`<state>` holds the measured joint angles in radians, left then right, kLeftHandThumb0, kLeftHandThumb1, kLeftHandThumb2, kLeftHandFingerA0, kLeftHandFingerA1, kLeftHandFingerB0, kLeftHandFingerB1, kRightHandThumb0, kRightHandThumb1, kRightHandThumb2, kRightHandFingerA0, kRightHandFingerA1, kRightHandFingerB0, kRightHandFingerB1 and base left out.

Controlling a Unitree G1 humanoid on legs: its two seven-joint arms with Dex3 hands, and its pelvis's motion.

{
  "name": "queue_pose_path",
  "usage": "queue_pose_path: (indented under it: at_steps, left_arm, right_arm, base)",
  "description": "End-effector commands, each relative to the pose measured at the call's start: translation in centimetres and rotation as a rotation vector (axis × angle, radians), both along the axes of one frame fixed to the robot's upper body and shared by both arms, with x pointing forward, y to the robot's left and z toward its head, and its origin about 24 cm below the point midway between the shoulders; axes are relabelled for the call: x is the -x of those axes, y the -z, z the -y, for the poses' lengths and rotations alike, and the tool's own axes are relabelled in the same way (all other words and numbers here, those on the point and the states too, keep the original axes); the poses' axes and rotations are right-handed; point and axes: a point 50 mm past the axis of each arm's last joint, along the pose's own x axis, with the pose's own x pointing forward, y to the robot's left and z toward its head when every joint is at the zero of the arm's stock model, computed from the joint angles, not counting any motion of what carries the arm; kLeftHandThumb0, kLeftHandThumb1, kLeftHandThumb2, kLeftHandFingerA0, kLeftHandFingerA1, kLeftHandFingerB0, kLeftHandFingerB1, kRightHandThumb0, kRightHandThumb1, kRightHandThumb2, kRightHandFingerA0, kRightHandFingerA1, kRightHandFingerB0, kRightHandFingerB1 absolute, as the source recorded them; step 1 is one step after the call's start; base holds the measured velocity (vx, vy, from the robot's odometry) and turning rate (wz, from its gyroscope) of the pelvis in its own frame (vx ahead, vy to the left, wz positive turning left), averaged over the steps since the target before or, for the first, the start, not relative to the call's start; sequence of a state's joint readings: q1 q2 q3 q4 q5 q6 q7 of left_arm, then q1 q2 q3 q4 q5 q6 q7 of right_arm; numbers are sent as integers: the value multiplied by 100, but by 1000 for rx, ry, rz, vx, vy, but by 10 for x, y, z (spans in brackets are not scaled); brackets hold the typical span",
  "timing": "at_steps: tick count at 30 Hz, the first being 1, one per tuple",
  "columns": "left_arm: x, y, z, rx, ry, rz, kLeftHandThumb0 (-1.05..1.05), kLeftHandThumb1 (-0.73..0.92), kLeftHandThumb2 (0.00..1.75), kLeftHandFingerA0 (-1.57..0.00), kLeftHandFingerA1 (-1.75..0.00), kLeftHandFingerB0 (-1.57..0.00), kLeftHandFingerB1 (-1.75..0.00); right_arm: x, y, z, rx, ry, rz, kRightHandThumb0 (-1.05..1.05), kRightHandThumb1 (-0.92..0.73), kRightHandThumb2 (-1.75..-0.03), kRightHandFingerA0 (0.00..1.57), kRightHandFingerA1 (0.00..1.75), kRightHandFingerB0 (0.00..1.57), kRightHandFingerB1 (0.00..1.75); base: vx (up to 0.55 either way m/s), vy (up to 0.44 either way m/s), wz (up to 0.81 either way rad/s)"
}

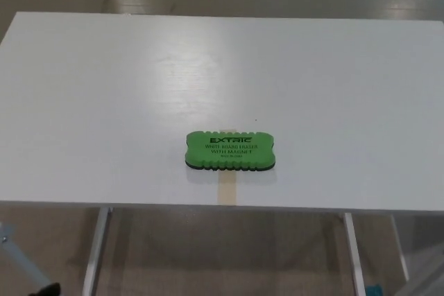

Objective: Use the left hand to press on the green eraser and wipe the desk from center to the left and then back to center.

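Observation:
A green eraser [230, 150] with black lettering on its top lies flat on the white desk [104, 102], near the middle and close to the front edge. It rests across a narrow strip of tan tape [227, 188] that runs to the desk's front edge. Neither of my hands shows in the head view.
The desk's front edge [222, 207] runs across the lower part of the picture, with its metal legs [96, 251] and the floor below. A small black shape [45, 289] sits at the bottom left corner.

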<state>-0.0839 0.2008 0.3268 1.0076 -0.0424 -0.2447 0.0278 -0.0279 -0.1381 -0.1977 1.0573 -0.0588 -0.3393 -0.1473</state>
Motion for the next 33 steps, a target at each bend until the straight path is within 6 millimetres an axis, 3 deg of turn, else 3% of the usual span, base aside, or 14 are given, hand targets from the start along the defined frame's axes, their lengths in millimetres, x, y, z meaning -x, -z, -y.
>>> queue_pose_path:
  at_steps: [1, 13, 17, 20, 21, 22, 23, 24, 25, 28, 29, 31, 33]
  left_arm:
    - [1, -5, -4, -15, -107, 119, -32, 62, 69, -18, -35, -29, -36]
    - [5, -4, -5, -28, -66, 121, -32, 62, 69, -17, -34, -26, -35]
    - [-2, -11, -7, 45, 152, 121, -35, 59, 67, -17, -36, -20, -32]
    - [-13, -28, -8, 202, 428, 158, -40, 52, 66, -27, -43, -22, -35]
    - [-13, -28, -8, 202, 428, 158, -40, 52, 66, -27, -43, -22, -35]
    - [-17, -41, -2, 271, 580, 201, -38, 50, 65, -32, -45, -23, -35]
    - [-18, -42, -1, 278, 593, 206, -38, 50, 65, -32, -45, -23, -35]
    - [-18, -48, 4, 294, 662, 223, -24, 37, 84, -34, -59, -14, -48]
    - [-20, -60, 12, 311, 790, 247, -26, 54, 55, -47, -50, -32, -38]
    - [-22, -71, 21, 319, 918, 262, -25, 53, 55, -51, -52, -37, -40]
    - [-23, -74, 24, 339, 955, 262, -31, 47, 66, -51, -58, -38, -49]
    - [-22, -77, 27, 365, 995, 260, -31, 47, 66, -51, -58, -38, -49]
    - [-20, -83, 33, 462, 1065, 240, -30, 46, 66, -52, -60, -40, -52]
  right_arm:
    - [-1, -8, 3, 34, 100, 147, -34, -75, -62, 44, 44, 34, 36]
    - [4, -6, 3, 42, 107, 157, -34, -76, -63, 43, 42, 33, 34]
    - [1, -8, 3, 61, 101, 162, -33, -76, -63, 43, 42, 33, 33]
    - [-1, -8, 2, 58, 106, 161, -34, -75, -63, 43, 42, 33, 33]
    - [-1, -8, 2, 58, 106, 161, -34, -75, -63, 43, 42, 33, 33]
    - [-1, -8, 1, 56, 108, 161, -34, -75, -63, 43, 42, 33, 33]
    - [-1, -8, 1, 56, 108, 161, -34, -75, -63, 43, 42, 33, 33]
    - [-1, -7, 1, 53, 108, 161, -34, -75, -63, 44, 42, 33, 33]
    - [0, -7, 1, 50, 108, 161, -34, -75, -63, 44, 42, 34, 33]
    - [2, -7, 1, 45, 108, 159, -34, -75, -62, 44, 42, 34, 33]
    - [2, -6, 2, 44, 109, 158, -34, -75, -62, 44, 42, 34, 34]
    - [3, -6, 2, 43, 110, 157, -34, -75, -62, 44, 42, 34, 34]
    - [3, -6, 1, 41, 105, 157, -34, -75, -62, 44, 42, 34, 34]
  base:
    - [0, 0, 0]
    - [0, 0, 0]
    - [0, 0, 0]
    - [0, 0, 0]
    - [0, 0, 0]
    - [0, 0, 0]
    - [0, 0, 0]
    - [0, 0, 0]
    - [0, 0, 0]
    - [0, 0, 0]
    - [0, 0, 0]
    - [0, 0, 0]
    - [0, 0, 0]
